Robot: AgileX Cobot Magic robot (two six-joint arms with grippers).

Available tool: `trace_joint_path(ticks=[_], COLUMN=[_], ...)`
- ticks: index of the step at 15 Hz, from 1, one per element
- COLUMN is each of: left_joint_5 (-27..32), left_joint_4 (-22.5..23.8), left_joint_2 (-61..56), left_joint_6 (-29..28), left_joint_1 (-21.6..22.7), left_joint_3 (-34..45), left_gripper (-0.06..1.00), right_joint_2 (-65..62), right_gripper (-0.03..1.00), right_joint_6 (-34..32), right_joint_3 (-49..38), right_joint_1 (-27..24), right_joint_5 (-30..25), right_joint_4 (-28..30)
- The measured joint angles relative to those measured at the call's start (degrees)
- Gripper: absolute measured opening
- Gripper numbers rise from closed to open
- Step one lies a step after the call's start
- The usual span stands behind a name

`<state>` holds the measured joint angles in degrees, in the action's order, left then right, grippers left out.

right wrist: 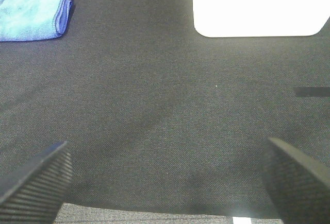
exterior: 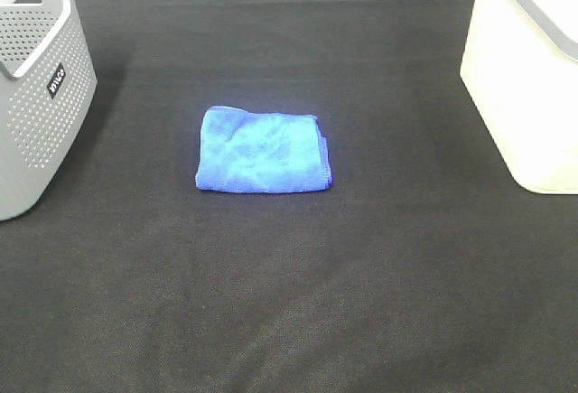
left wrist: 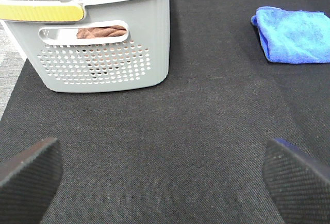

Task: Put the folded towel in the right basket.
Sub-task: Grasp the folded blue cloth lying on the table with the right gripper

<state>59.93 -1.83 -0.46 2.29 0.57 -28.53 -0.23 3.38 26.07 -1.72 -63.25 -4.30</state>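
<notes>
The high camera looks down on the mat [exterior: 289, 303]; both low wrist views share the towel [exterior: 263, 151].

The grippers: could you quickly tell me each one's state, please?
Left gripper: open, holding nothing.
Right gripper: open, holding nothing.

The towel [exterior: 262, 151] lies flat on the bench [exterior: 289, 321], pretty much dead centre in the high view, with a basket on either side. The left basket [exterior: 36, 95] sits at the left edge and the right basket [exterior: 519, 86] at the right edge, both well apart from the towel and reaching further back than it. The left wrist view shows a couple of cloths [left wrist: 100, 31] inside the left basket. The left gripper [left wrist: 165, 183] is over the bench near that basket, the right gripper [right wrist: 165, 183] over the bench near the other, and the towel is well apart from both.
</notes>
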Motion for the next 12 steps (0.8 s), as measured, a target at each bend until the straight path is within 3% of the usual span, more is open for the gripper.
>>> trace_joint_path(ticks=[12], left_joint_5=[0.0], left_joint_4=[0.0], left_joint_2=[0.0], left_joint_6=[0.0], left_joint_1=[0.0], left_joint_3=[0.0], left_gripper=[0.98], right_joint_2=[0.0], right_gripper=[0.97], right_joint_6=[0.0], right_joint_3=[0.0], right_joint_1=[0.0], right_joint_5=[0.0], right_joint_4=[0.0])
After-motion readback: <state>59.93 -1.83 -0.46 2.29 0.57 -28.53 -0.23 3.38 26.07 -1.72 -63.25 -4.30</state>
